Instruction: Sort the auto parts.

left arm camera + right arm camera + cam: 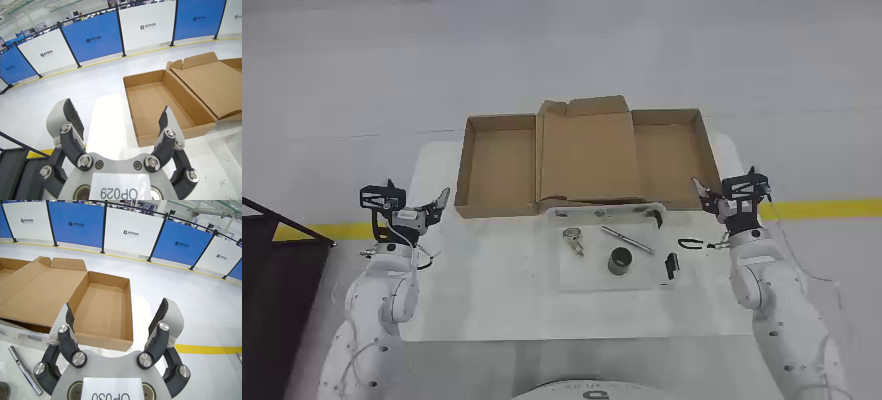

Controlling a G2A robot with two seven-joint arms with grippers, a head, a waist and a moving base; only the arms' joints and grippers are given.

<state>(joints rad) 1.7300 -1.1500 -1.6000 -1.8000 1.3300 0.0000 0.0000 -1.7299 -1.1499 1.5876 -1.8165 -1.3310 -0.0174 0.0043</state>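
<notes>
Pincers gaping wide, gripping nothing: I am hanging my left pincer [116, 106] and right pincer [115, 303] at either side of the tabletop [492, 295]. Between them the auto parts are lying loose: a steel rod [628, 239], a short cylinder [619, 261], a black clip [671, 266]. The rod is looking likely to roll away from a hurried pinch. Beyond, the cardboard box [497, 170] is showing bare floors in both open compartments.
</notes>
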